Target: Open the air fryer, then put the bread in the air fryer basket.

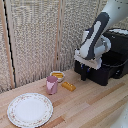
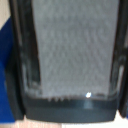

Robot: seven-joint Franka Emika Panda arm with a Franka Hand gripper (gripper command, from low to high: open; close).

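Observation:
The black air fryer (image 1: 119, 47) stands at the exterior view's right. Its basket (image 1: 100, 71) is drawn out toward the left, and the grey top of the air fryer handle fills the blurred wrist view. My gripper (image 1: 84, 75) hangs at the front face of the drawer, where the air fryer handle is hidden in the exterior view behind the hand and dark fingers. The fingers are closed on the handle. The bread (image 1: 68, 86), a small golden-orange piece, lies on the wooden table left of the basket, apart from the gripper.
A pink cup (image 1: 52, 84) stands beside the bread, with a small white bowl (image 1: 58, 75) of yellow contents behind it. A patterned plate (image 1: 29, 109) lies at the front left. Slatted screens form the backdrop, and blue shows at one edge of the wrist view.

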